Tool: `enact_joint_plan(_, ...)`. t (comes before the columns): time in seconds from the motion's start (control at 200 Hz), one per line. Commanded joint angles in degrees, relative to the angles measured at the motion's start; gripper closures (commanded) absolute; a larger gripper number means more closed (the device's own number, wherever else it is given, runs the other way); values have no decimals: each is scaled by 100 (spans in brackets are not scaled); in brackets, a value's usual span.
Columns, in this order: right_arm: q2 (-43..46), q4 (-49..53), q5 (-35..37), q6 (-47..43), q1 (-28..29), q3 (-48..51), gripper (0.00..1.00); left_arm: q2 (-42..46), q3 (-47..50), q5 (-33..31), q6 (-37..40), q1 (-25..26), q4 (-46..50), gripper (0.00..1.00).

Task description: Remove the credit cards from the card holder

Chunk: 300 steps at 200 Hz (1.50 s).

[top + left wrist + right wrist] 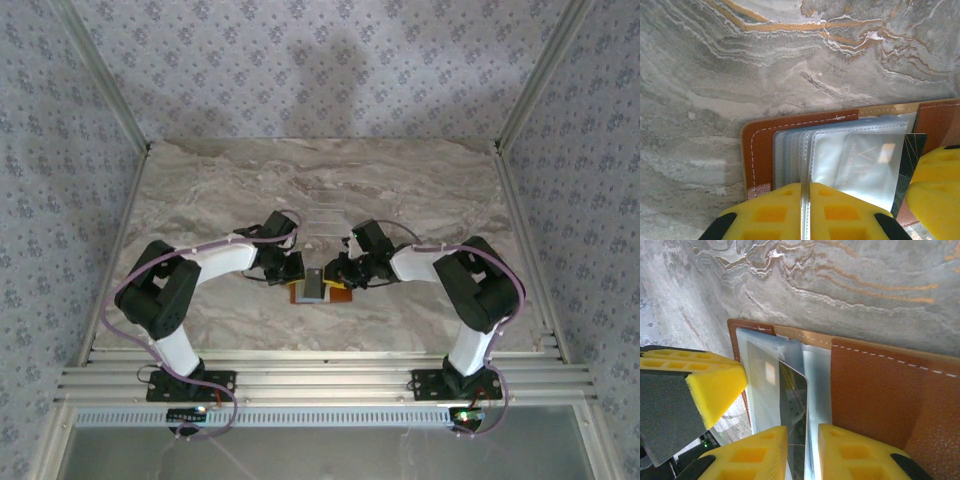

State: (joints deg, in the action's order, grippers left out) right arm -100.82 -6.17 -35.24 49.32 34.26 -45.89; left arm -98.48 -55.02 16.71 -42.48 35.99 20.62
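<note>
Marble table (790, 60), open card holder (758, 152), sleeved cards (867, 167)

Grainy stitched leather-like card holder (880, 400)

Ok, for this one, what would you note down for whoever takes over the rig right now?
Tools: left tool is shut on the edge of a plastic sleeve. The right tool has narrow jaws astride the dark card; grip unclear.
Things: card holder lies open on the marble table; dark VIP card sits partly out of its sleeve.
Done: holder opened.
Left: pull out every card, probably the dark one first.
</note>
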Motion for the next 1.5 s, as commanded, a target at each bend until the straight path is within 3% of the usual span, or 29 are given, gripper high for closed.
enact_joint_plan(0.0,-81,-194,-176,167,38,82,75,-339,97,-133,109,27,425,89)
enact_joint_plan(0.28,-227,-207,-246,158,37,73,77,-356,90,-124,109,31,434,89)
enact_joint_plan(0.495,-156,-120,-151,115,-13,114,85,-348,98,-133,113,31,451,89)
enact_joint_plan(1.094,641,1138,12,-655,-402,168,90,-330,54,-155,187,43,478,90)
enact_joint_plan(1.319,1005,2066,385,-1283,-502,-187,91,-322,-103,-107,230,137,408,89)
enact_joint_plan(1.494,1104,3069,795,-2597,-590,-820,95,-147,-210,-145,276,163,416,87)
